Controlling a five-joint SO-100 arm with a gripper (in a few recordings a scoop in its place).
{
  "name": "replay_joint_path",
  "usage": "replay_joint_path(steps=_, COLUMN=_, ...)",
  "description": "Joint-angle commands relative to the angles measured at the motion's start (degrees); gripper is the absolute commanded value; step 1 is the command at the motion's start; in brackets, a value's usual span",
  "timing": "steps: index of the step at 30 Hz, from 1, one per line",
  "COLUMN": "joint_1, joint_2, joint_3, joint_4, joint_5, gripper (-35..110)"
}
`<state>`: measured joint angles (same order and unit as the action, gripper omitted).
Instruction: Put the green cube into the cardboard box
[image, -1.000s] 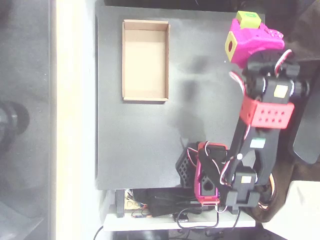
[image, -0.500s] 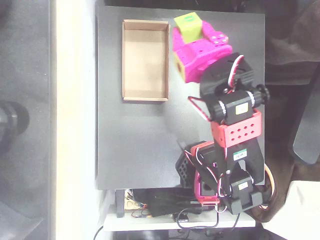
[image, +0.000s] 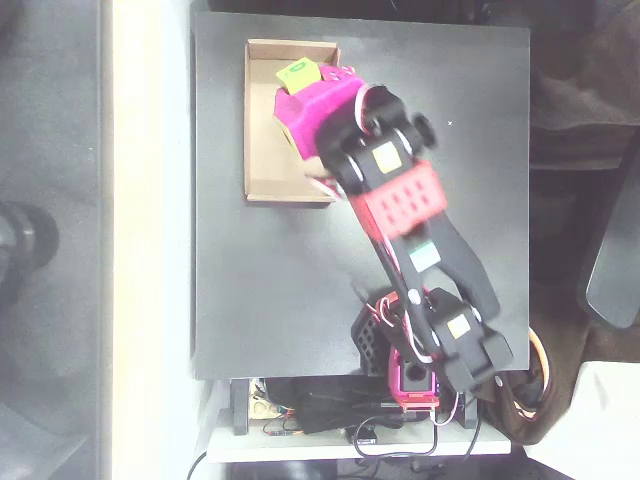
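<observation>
In the overhead view the green cube (image: 298, 74) is held at the tip of my magenta gripper (image: 303, 80), which is shut on it. Cube and gripper hang over the upper part of the cardboard box (image: 262, 150), a shallow tan tray lying lengthwise at the upper left of the black table. My arm reaches diagonally from its base at the lower right and covers the box's right wall and lower right corner.
The black table (image: 260, 290) ends at its left edge close beside the box. My arm's base (image: 410, 360) with cables sits at the table's lower edge. A red bracket (image: 400, 200) on the arm hovers just right of the box.
My arm has swung left across the table, carrying the green cube from the upper right corner to above the cardboard box. The box has stayed in place.
</observation>
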<state>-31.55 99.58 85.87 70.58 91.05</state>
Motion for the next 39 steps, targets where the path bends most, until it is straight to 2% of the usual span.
replay_joint_path(steps=1, joint_1=-0.62, joint_2=-3.96, joint_3=-0.79, joint_4=0.00, joint_5=0.44, gripper=14)
replay_joint_path(steps=16, joint_1=-0.79, joint_2=-24.43, joint_3=-1.76, joint_4=-1.32, joint_5=0.44, gripper=14)
replay_joint_path(steps=23, joint_1=-0.79, joint_2=-27.69, joint_3=-1.76, joint_4=-7.29, joint_5=0.44, gripper=13)
replay_joint_path(steps=39, joint_1=-0.79, joint_2=-28.30, joint_3=-1.76, joint_4=-7.65, joint_5=0.44, gripper=14)
